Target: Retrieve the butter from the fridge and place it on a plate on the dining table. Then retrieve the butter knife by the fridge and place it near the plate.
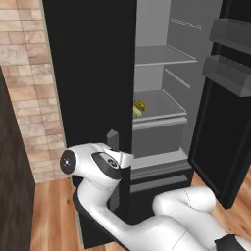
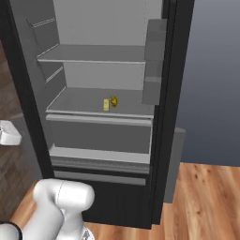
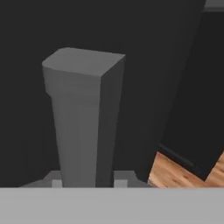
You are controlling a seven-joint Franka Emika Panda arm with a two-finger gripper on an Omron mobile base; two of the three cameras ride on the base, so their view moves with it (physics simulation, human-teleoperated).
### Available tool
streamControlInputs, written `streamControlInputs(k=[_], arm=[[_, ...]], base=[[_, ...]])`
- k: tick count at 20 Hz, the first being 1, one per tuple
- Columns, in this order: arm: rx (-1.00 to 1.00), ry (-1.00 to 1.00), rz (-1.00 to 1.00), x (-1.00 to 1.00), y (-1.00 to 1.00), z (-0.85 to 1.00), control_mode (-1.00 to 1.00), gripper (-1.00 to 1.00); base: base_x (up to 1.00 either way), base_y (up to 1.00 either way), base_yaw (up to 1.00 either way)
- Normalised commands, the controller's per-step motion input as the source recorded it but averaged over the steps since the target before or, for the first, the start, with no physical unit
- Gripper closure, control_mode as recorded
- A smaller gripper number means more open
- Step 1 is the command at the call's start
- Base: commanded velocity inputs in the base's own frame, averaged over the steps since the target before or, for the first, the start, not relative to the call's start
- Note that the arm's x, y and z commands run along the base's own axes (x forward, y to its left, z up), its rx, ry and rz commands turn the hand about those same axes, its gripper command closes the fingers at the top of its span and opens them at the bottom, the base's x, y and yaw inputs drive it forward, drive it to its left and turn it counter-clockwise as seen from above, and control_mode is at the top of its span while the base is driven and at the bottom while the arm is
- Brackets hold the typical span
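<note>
The black fridge stands with its doors swung open and its grey shelves showing. The butter, a small pale-yellow stick, lies on the middle shelf beside a golden-brown lump; the butter also shows in the left base view. My gripper is at the grey bar handle of the left door. In the hand view the handle rises between the fingers of my gripper, which flank it closely; whether they still clamp it is unclear. The plate, dining table and butter knife are out of view.
The right fridge door stands wide open with grey bins on its inside. A brick wall and a dark cabinet side lie left of the fridge. Wooden floor runs in front.
</note>
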Motion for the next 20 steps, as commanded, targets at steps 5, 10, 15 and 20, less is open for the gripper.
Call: streamControlInputs(k=[5,10,15,20], arm=[[-0.01,0.01,-0.22,-0.13,0.69,0.0,-1.0,-1.0],[0.0,0.0,-0.03,0.0,0.14,0.0,-1.0,-1.0],[0.0,0.0,0.0,0.0,0.18,0.0,-1.0,-1.0],[0.0,0.0,-0.02,-0.09,0.4,0.0,-1.0,-1.0]], base=[[0.0,0.0,0.0],[0.0,0.0,0.0],[0.0,0.0,0.0],[0.0,0.0,0.0]])
